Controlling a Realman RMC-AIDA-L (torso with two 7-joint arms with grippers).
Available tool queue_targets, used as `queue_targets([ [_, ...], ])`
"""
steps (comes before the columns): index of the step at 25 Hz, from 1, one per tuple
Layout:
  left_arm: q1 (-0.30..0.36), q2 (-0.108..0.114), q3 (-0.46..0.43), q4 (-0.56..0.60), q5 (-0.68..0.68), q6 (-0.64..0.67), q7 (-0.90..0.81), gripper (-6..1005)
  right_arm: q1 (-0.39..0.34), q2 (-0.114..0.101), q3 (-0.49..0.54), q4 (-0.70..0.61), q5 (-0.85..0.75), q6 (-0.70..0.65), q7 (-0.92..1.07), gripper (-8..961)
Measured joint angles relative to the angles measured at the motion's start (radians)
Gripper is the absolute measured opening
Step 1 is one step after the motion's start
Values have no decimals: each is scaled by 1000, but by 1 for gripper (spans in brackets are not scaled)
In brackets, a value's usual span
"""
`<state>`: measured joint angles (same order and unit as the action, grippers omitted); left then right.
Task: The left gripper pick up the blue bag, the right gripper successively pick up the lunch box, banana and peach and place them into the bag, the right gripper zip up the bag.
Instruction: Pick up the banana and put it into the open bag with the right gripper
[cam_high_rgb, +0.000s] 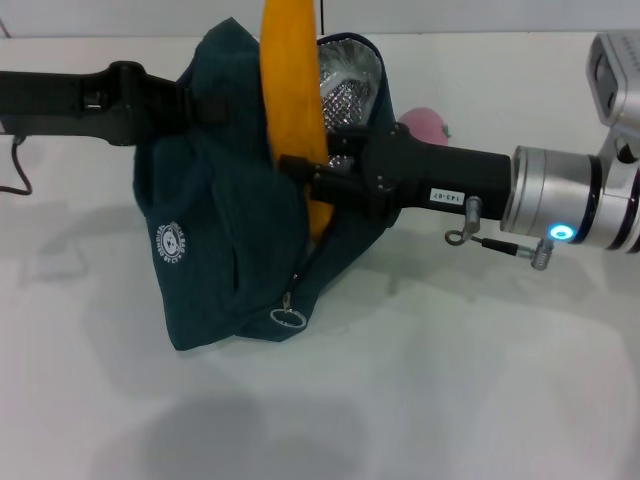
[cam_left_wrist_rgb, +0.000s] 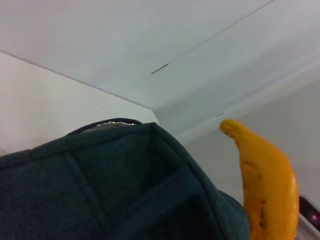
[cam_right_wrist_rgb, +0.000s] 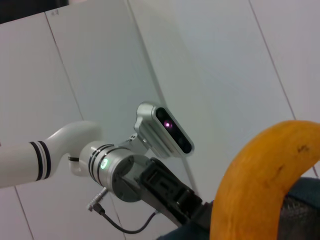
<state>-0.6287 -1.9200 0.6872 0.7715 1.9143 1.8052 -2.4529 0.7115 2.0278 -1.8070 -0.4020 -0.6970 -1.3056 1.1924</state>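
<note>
The bag (cam_high_rgb: 225, 250) stands at the middle of the white table (cam_high_rgb: 450, 400), a dark teal-blue fabric tote, slumped and creased, its mouth open toward twelve o'clock so the crinkled silver foil lining (cam_high_rgb: 348, 85) shows. A small round white logo (cam_high_rgb: 170, 243) sits on its near side at about eight o'clock, and a metal ring pull (cam_high_rgb: 287, 318) hangs from the zipper at the lower front, near six o'clock.

The left gripper (cam_high_rgb: 190, 105) reaches in from nine o'clock and meets the bag at its upper rim, where a black strap runs across the fabric; its fingers are buried in the cloth, so how far they are closed cannot be told. In the left wrist view the bag's rim (cam_left_wrist_rgb: 125, 165) fills the lower part, a sliver of foil showing at its edge.

The right gripper (cam_high_rgb: 300, 172) comes in from three o'clock and is clamped on the banana (cam_high_rgb: 292, 90), holding it low on its length. The banana is long, curved and yellow-orange, standing almost upright over the bag's mouth, its lower end down against the bag's inner side and its upper end running out of the head view at twelve o'clock. A few dark flecks mark its skin in the left wrist view (cam_left_wrist_rgb: 262, 185).

The peach (cam_high_rgb: 428, 124), pink and round, lies on the table behind the right arm, at about two o'clock from the bag, mostly hidden.
</note>
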Motion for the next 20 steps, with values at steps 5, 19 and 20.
queue_targets([
  [5, 1, 2, 0, 0, 0, -1, 0, 38, -6, 0, -1, 0, 0, 6, -6, 533],
  [19, -1, 7, 0, 0, 0, -1, 1, 38, 5, -2, -1, 0, -5, 9, 41, 549],
  [20, -1, 7, 0, 0, 0, -1, 0, 38, 6, -2, -1, 0, -6, 9, 43, 550],
])
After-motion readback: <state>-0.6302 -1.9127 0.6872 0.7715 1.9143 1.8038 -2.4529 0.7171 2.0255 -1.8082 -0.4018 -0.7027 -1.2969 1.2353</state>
